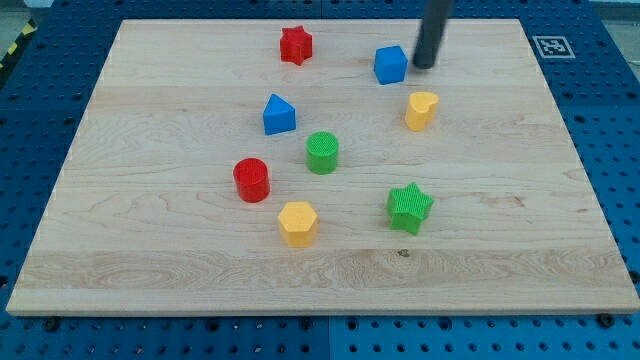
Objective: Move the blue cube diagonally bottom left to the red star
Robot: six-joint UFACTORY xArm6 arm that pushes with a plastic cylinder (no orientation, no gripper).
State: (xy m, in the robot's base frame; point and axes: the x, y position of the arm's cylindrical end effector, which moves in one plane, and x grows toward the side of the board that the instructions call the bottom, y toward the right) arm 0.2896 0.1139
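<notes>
Straight dark rod, near-black, smooth, round in section; upper part cut by view's top; my tip (424, 66) blunt.

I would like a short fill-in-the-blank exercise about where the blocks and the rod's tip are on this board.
1. My tip is just to the view's ___ of the blue cube.
2. The red star lies to the view's ___ of the blue cube.
3. The block nearest below my tip is the ___ heart.
4. The green star sits to the view's right of the yellow ___.

Missing words: right; left; yellow; hexagon
</notes>
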